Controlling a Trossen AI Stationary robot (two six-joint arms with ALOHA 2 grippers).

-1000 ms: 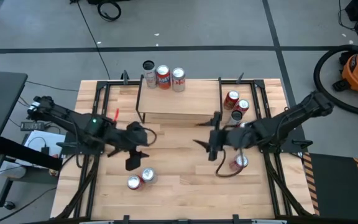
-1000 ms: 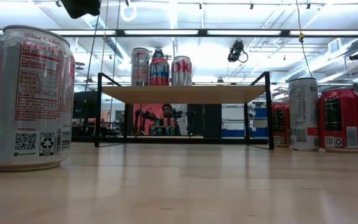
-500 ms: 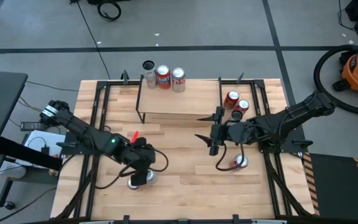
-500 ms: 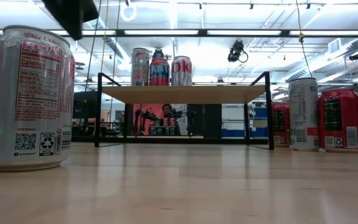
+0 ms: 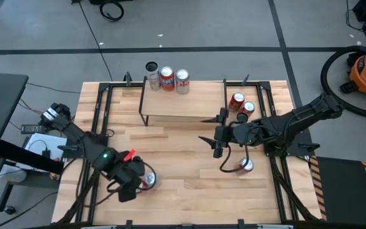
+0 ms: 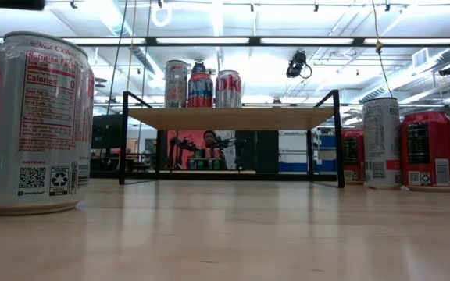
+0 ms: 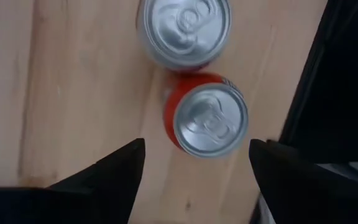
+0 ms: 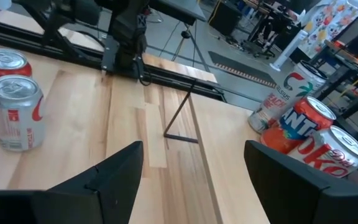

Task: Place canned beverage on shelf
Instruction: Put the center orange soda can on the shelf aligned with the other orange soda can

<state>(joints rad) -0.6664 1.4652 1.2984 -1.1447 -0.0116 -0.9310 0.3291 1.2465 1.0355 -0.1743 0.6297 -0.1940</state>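
Note:
Two cans stand upright on the table near its front left: a red can [image 7: 210, 121] and a silver can [image 7: 185, 28] beside it. My left gripper [image 7: 194, 155] hangs open above the red can, pointing down, one finger on each side of it, touching nothing. In the high view that gripper [image 5: 129, 186] hides the red can; the silver one [image 5: 149, 181] shows next to it. The shelf [image 5: 183, 105] stands at the table's far middle with three cans [image 5: 166, 78] on its far left end. My right gripper [image 5: 213, 144] stands open over the table's middle.
Two red cans [image 5: 241, 104] stand right of the shelf, and another can [image 5: 245, 165] stands under my right arm. The shelf's right part [image 6: 287, 117] is bare. In the low view the silver can [image 6: 33, 121] stands large at the left.
My left gripper has gone toward the table's near edge and down, tipping from a slant until it points almost straight down over the two front-left cans. The cans have kept their places.

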